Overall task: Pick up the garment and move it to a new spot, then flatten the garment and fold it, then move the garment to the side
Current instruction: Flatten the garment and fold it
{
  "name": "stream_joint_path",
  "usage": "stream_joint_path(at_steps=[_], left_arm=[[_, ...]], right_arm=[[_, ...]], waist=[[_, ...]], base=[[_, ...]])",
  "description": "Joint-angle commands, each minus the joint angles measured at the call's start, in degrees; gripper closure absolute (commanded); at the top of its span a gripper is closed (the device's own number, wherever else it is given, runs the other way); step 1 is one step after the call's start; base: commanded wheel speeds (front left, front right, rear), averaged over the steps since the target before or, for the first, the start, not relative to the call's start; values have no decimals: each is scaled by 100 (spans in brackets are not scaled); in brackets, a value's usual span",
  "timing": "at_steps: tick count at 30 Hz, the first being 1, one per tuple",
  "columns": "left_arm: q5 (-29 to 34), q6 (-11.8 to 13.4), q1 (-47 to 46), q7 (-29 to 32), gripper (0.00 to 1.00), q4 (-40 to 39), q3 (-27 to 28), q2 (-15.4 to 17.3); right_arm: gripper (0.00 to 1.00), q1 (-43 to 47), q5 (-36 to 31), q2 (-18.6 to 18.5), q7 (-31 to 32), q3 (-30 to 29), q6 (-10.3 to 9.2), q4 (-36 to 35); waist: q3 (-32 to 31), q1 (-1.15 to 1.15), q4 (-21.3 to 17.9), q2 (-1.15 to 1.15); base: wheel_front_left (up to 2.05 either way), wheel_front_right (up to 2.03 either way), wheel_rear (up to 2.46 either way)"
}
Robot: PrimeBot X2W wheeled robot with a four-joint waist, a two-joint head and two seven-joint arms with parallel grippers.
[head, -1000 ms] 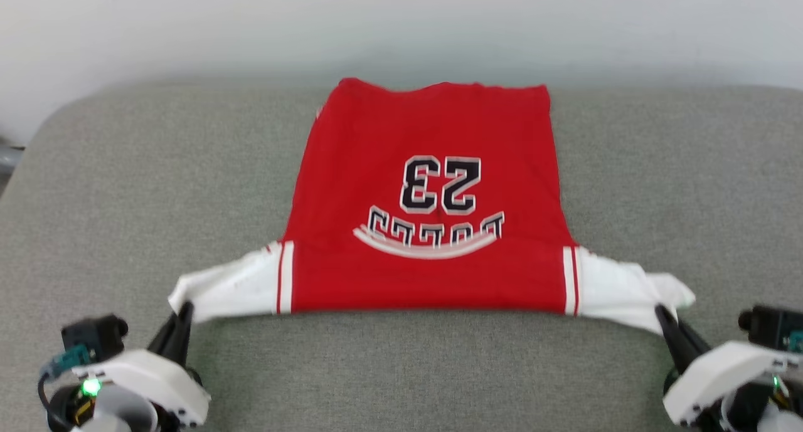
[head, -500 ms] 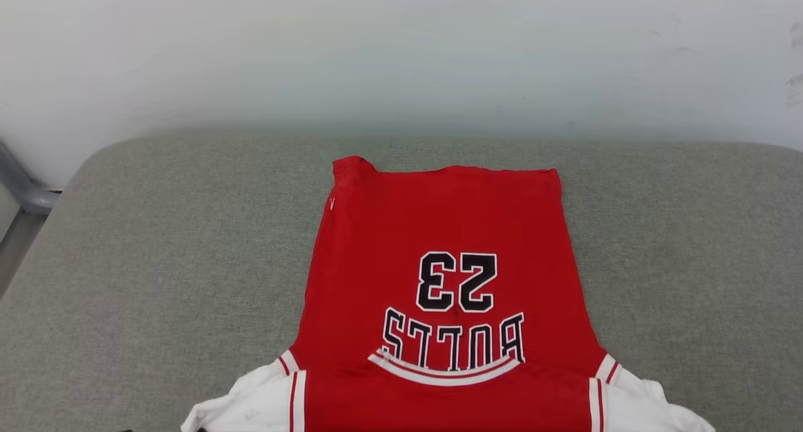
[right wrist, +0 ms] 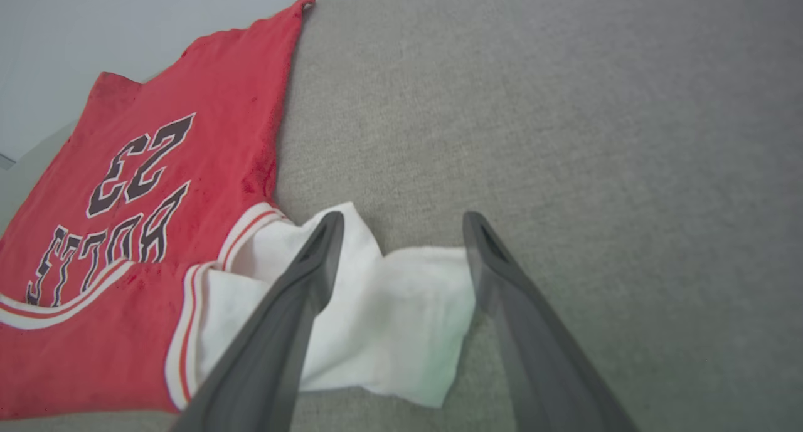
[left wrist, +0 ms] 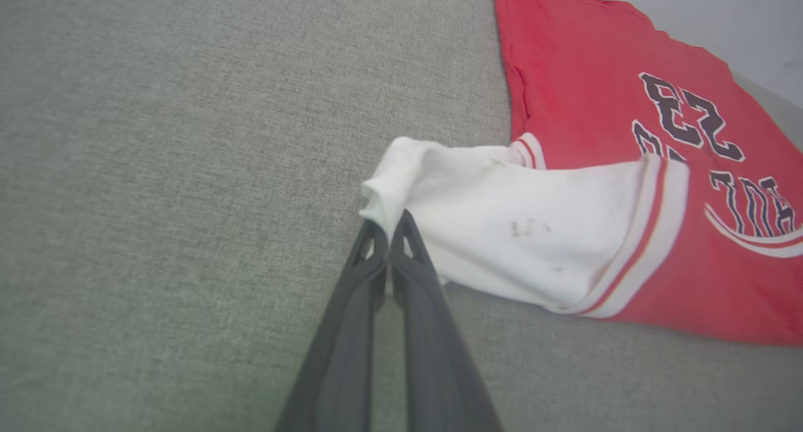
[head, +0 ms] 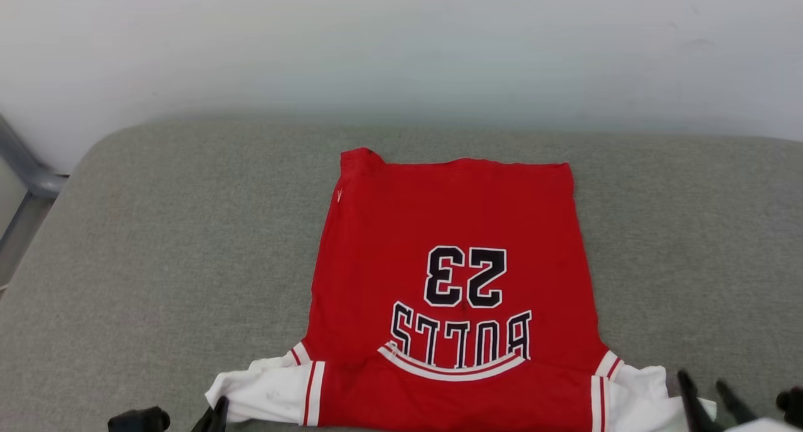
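Flattening judged nearly done: red jersey [head: 452, 231] is laid print-up at the middle of the grey cushion [head: 157, 231].
Toward the cushion's near edge, left gripper [left wrist: 389, 222] is pinched shut on left sleeve [left wrist: 489, 212]; right gripper [right wrist: 401, 225] is spread wide astride right sleeve [right wrist: 401, 313]. Folding is called for.
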Motion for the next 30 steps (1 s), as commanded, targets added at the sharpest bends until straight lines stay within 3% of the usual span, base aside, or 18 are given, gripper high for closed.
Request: stream_joint_path(at_steps=[1, 12, 22, 30], left_arm=[[37, 19, -110, -49, 100, -15, -9, -32], [491, 4, -969, -208, 100, -215, -127, -331], [943, -34, -1622, -264, 100, -646, -264, -686], [1200, -68, -1939, -284, 100, -1167, -207, -853]], right_arm=[[0, -182, -91, -63, -100, -15, -1, -49], [0, -2597, -535, -694, 189, -178, -2, 969], [0, -4779, -748, -1239, 1651, 230, -2, 2198], [0, -5942, -982, -1500, 2543, 510, -2, 2670]], waist=[[70, 0, 70, 0], [989, 0, 641, 0], [1836, 0, 1262, 0], [2520, 0, 1558, 0]], base=[[0, 0, 0], [0, 0, 0], [0, 0, 0], [0, 0, 0]])
